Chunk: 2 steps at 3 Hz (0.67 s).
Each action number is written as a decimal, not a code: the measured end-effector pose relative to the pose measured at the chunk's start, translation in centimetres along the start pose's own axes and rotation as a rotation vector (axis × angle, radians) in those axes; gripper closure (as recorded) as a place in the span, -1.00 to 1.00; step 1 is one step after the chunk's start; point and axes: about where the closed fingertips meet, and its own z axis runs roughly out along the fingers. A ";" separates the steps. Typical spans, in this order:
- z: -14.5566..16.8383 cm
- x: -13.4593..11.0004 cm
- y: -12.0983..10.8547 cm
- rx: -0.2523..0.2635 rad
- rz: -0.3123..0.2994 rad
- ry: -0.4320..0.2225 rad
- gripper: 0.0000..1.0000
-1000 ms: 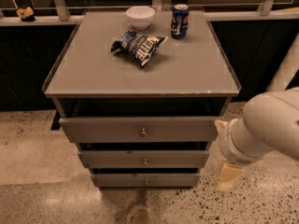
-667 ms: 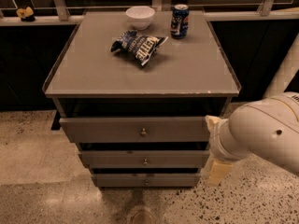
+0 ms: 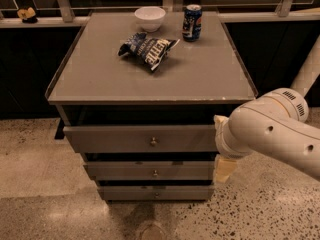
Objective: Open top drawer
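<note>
Claw [image 3: 223, 168] has shifted left, near right end of top drawer [image 3: 140, 139], state unclear

On the cabinet [image 3: 150, 84] sat a bowl [image 3: 150, 18] at the back, a can [image 3: 192, 22] right of it and a bag [image 3: 147, 49] before both. The top drawer [image 3: 115, 139] lay above two lower drawers [image 3: 125, 171], the gripper [image 3: 223, 168] at their right end

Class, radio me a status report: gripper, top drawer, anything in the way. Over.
Gripper low at right end of top drawer. Knob untouched. Nothing blocking it.
</note>
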 end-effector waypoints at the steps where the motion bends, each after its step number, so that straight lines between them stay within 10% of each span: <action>1: 2.5 0.4 0.1 -0.020 0.015 0.024 -1.00; 2: 5.8 0.7 0.6 -0.041 0.019 0.057 -1.00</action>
